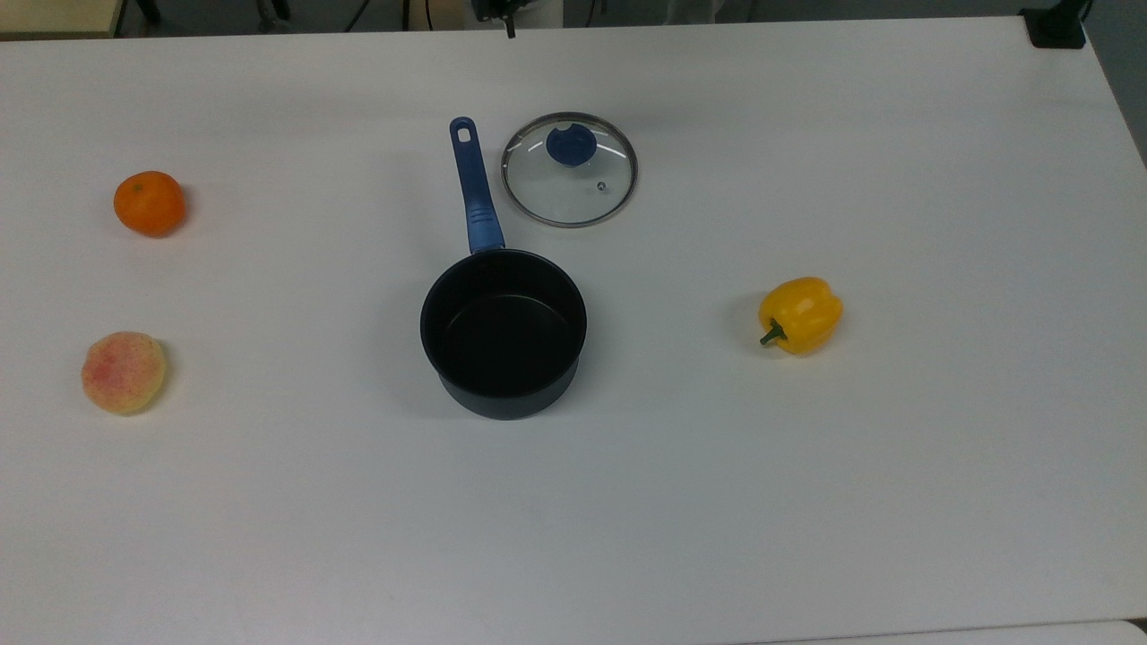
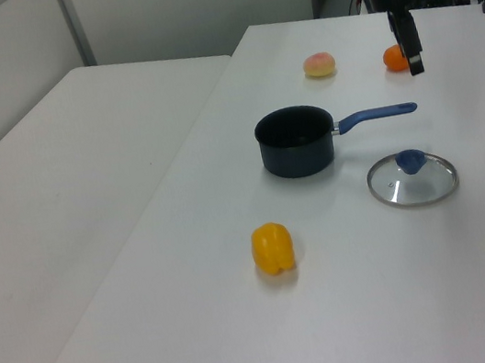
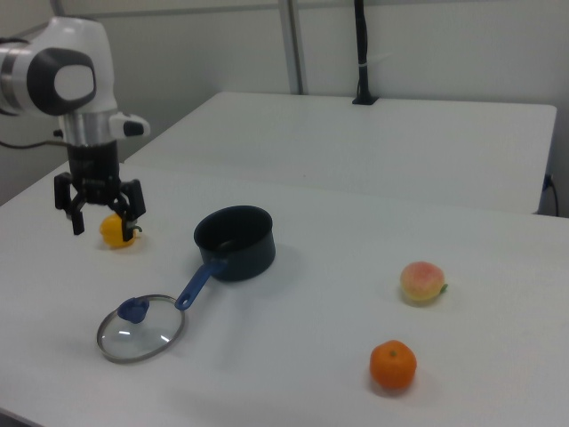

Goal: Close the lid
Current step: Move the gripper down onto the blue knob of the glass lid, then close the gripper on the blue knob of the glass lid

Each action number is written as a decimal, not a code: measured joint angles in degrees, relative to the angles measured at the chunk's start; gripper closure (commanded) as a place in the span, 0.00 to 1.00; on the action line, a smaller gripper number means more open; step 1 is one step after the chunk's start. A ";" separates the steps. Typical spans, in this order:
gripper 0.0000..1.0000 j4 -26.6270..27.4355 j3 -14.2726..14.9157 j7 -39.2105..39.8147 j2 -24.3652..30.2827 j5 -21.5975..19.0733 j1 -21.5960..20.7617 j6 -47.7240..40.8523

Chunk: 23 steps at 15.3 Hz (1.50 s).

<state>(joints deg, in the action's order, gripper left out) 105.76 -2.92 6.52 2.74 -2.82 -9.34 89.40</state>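
Round clear glass lid (image 1: 569, 169) with metal rim and blue knob lies flat on the white table (image 1: 896, 448), just beside the blue handle of the open black saucepan (image 1: 503, 331). In the right view, from left to right: the two-finger gripper (image 3: 102, 222), fingers spread and empty, hangs above the table left of the saucepan and beyond the lid; a peach (image 3: 421, 282) and an orange (image 3: 393, 366) lie well apart to the right.

Black saucepan (image 1: 503, 333), blue handle; lid (image 1: 569, 169) clear, blue knob; yellow pepper (image 1: 799, 314); orange (image 1: 149, 203).
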 measured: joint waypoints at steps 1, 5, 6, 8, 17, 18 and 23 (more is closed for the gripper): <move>0.00 1.12 -0.39 -1.53 0.09 0.00 0.00 0.00; 0.00 7.92 -0.65 -4.65 2.05 0.00 0.00 5.77; 0.00 10.06 -0.72 -5.29 2.73 0.00 0.00 8.29; 0.00 14.00 -1.02 -5.87 3.63 0.00 0.00 13.27; 0.00 27.51 -2.31 -5.87 3.04 0.00 0.00 36.77; 0.00 28.35 -2.47 -5.87 2.65 0.00 0.00 38.64; 0.00 29.46 -2.52 -5.87 -0.01 0.05 0.00 43.97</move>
<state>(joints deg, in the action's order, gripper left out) 135.22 -5.44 0.64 2.73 -2.77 -9.34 133.38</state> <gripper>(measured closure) 0.000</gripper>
